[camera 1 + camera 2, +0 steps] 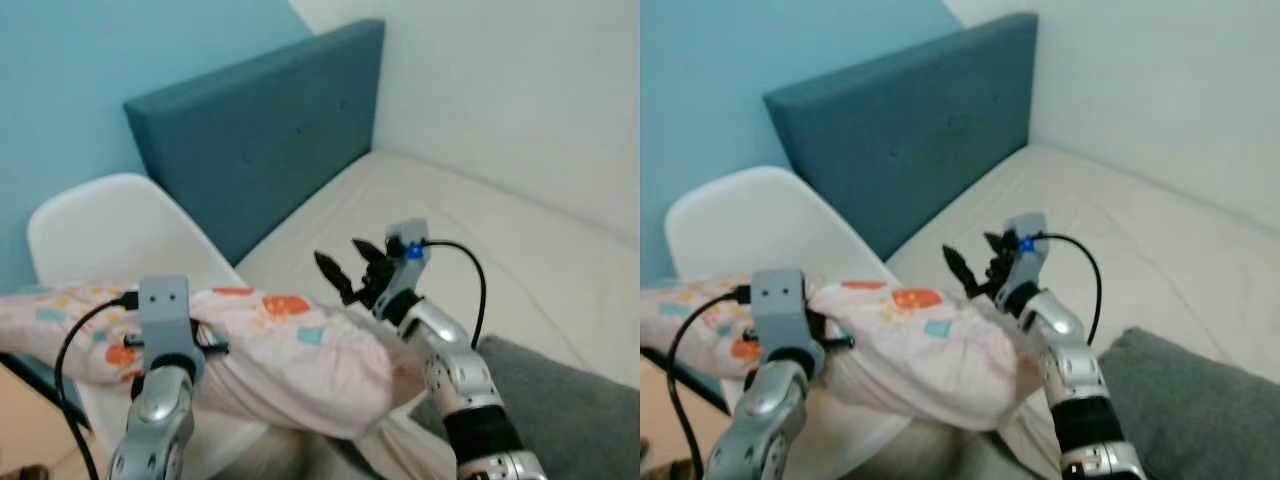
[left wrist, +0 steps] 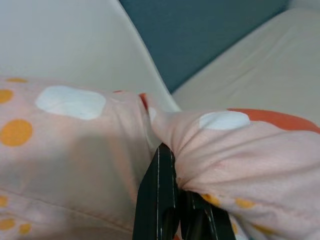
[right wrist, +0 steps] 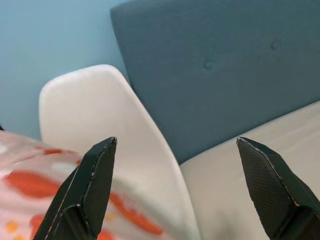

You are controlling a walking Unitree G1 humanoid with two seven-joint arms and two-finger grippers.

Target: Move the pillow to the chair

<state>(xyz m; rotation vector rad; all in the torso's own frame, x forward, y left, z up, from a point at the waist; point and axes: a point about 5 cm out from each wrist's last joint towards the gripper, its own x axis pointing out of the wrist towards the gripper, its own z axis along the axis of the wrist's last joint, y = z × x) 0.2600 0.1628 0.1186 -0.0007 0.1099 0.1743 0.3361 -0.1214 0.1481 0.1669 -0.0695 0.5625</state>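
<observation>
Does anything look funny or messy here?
Only the pillow. It is not lying flat: it hangs over the white chair, scrunched into a fold where the left claw pinches its cover. The right claw is open above its other end, holding nothing. Nothing looks torn or spilled.

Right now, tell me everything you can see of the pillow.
The pillow is pale pink soft fabric with orange, teal and white patches. It is held up lengthwise in front of the white chair beside the bed, its cloth bunched. The left tool is shut on a fold of it; the right tool hangs open above its other end.
</observation>
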